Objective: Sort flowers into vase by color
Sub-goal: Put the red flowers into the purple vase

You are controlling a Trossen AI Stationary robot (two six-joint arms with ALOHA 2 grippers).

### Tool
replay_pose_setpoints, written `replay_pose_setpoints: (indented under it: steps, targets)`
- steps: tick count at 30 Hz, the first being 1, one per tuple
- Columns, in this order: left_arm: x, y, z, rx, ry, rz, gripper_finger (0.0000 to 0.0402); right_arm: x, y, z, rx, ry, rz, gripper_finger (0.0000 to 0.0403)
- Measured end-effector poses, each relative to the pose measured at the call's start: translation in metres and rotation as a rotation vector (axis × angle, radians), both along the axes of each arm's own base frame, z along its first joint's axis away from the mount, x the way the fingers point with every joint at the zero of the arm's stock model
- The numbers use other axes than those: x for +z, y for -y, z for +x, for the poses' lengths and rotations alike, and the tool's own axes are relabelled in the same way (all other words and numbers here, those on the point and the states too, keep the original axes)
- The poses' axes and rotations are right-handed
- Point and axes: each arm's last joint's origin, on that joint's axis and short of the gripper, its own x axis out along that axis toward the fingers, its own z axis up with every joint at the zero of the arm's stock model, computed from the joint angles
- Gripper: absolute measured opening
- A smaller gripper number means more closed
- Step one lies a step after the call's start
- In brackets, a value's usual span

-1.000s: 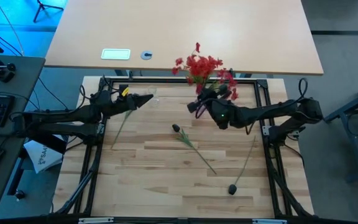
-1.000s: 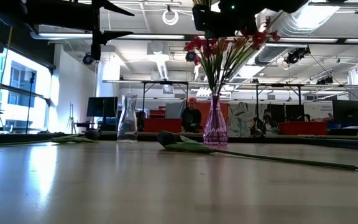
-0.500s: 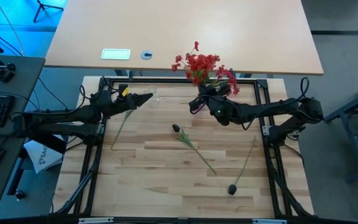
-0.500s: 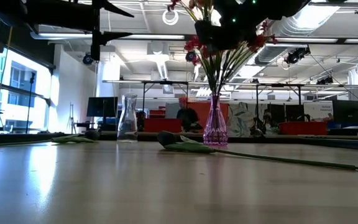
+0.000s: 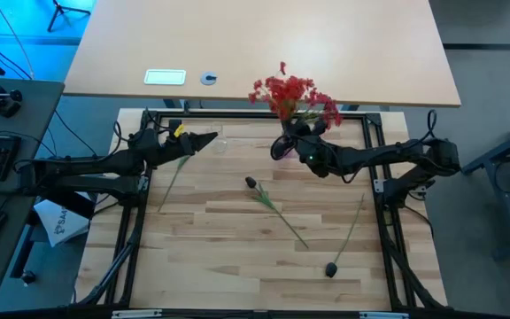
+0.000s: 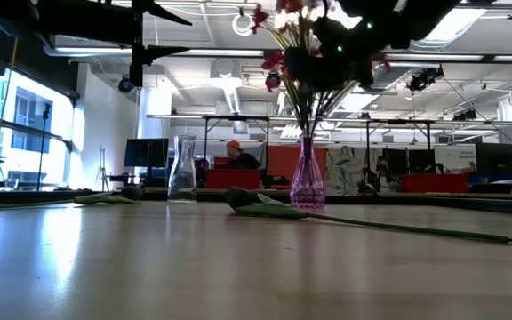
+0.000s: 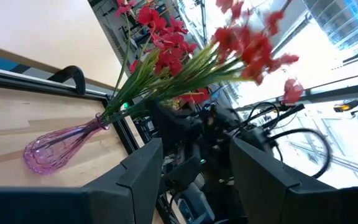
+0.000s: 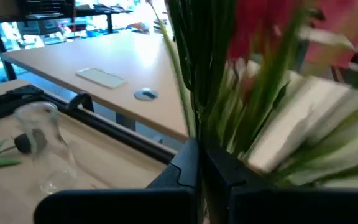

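**Sorting status: red sprays in the pink vase**

Standing at the table's 1 o'clock area, one pink vase (image 6: 307, 182) holds one bunch of red flowers (image 5: 292, 92). The right gripper (image 5: 292, 133) is clamped together on a green stem among them. Three dark buds (image 5: 251, 182) lie on the wooden table (image 5: 228, 248): centre, 5 o'clock and 10 o'clock. One clear vase (image 6: 182, 168) stands at 11 o'clock, just beside the left gripper (image 5: 209, 139), fingers apart, holding nothing.
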Motion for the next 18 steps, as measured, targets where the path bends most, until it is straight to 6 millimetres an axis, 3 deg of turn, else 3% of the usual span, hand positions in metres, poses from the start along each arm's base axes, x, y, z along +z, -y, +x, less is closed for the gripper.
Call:
replay_pose_setpoints:
  steps: [7,18]
  targets:
    - [0.0,0.001,0.0,-0.005,-0.001,0.0,0.0176,-0.026,-0.001,-0.011,-0.023,0.026,0.05,0.0]
    - [-0.001,0.0,0.0,0.007,-0.008,-0.002,0.0176,-0.032,0.005,-0.014,-0.022,-0.004,0.087,0.0]
